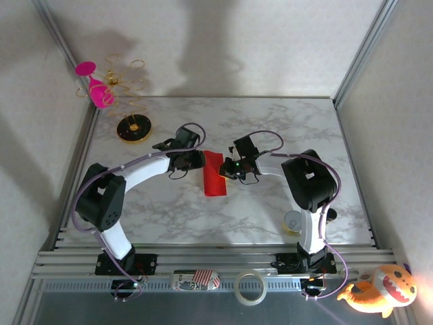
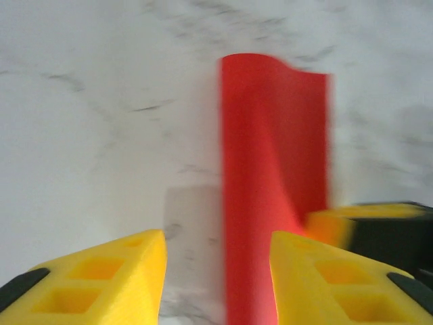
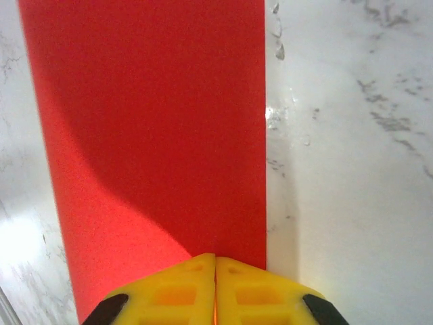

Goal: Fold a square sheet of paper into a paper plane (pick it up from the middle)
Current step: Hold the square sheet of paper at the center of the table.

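While the wine glass (image 1: 100, 91) hangs, the right claw (image 3: 215, 262) pinches red paper (image 3: 155, 122).

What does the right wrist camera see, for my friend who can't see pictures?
A bright red paper lies on a white marble table, stretching away from the camera. At the bottom, the yellow right pincer is shut on the paper's near edge.

Free table (image 1: 284, 128) around red paper (image 1: 215, 175)
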